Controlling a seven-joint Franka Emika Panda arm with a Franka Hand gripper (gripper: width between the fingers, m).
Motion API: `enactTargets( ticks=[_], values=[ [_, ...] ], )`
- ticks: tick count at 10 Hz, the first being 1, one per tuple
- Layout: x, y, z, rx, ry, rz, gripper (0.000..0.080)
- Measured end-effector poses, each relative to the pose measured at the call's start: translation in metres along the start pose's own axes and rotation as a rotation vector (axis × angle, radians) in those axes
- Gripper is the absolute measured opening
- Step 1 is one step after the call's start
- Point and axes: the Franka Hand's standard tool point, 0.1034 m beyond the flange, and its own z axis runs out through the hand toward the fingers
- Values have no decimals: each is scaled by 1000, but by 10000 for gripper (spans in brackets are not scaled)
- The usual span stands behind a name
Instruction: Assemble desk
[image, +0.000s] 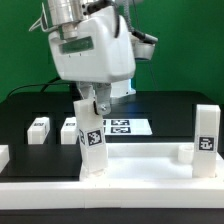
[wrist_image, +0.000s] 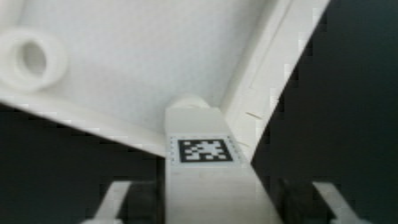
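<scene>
The white desk top lies flat at the front of the table. One tagged leg stands upright at its near corner, on the exterior view's left. A second leg stands at the corner on the right. My gripper is right above the first leg, around its upper end. In the wrist view the leg runs between my fingers, and the gripper is closed on it. The desk top shows beyond it, with a round socket.
Two loose legs lie on the black table behind the desk top, on the exterior view's left. The marker board lies flat behind the gripper. A white piece shows at the left edge.
</scene>
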Motion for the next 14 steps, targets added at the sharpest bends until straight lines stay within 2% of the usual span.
enactTargets(
  ticks=[1,3,4,5,6,7,8,11,12,13,14],
  values=[
    [2,1,0,10,-11,34,301],
    [3,0,0,11,-10,49,301],
    [3,0,0,14,0,-51,383],
    [3,1,3,26,21,-187,524],
    [2,2,5,17,28,-318,610],
    [2,2,4,3,41,-497,610],
    [6,4,4,9,50,-605,642],
    [6,5,5,1,51,-788,649],
    [7,4,5,-12,58,-897,649],
    [9,1,5,-45,76,-1105,649],
    [4,-3,6,-56,84,-1229,649]
  ],
)
